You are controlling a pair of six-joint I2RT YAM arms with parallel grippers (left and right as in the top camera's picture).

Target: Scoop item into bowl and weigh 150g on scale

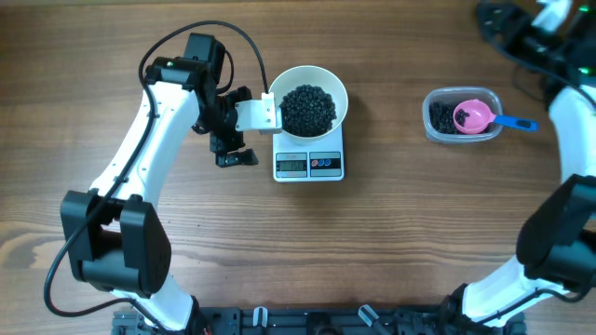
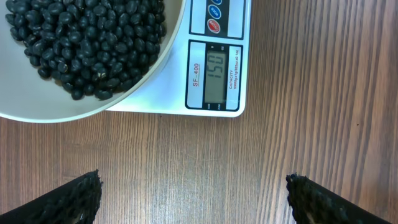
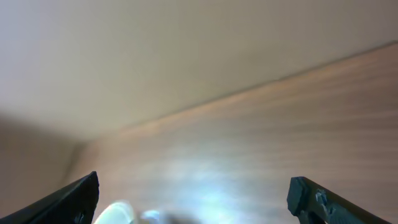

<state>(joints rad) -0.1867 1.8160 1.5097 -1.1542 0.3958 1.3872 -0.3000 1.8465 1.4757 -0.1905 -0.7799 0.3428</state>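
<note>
I see the white bowl (image 1: 342, 93) sitting on the scale (image 1: 309, 166) mid-tabletop (image 1: 391, 242), holding the heap of black beans (image 1: 308, 109); the display reads 150. My left pincer (image 2: 196, 196) hangs just left of the scale, spread wide on nothing. My right pincer (image 3: 193, 196) is also spread wide, raised well apart from the clear tub (image 1: 430, 116) where the pink scoop (image 1: 475, 115) lies.

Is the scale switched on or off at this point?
On. The scale shows digits, 150, on its display in the left wrist view.
</note>
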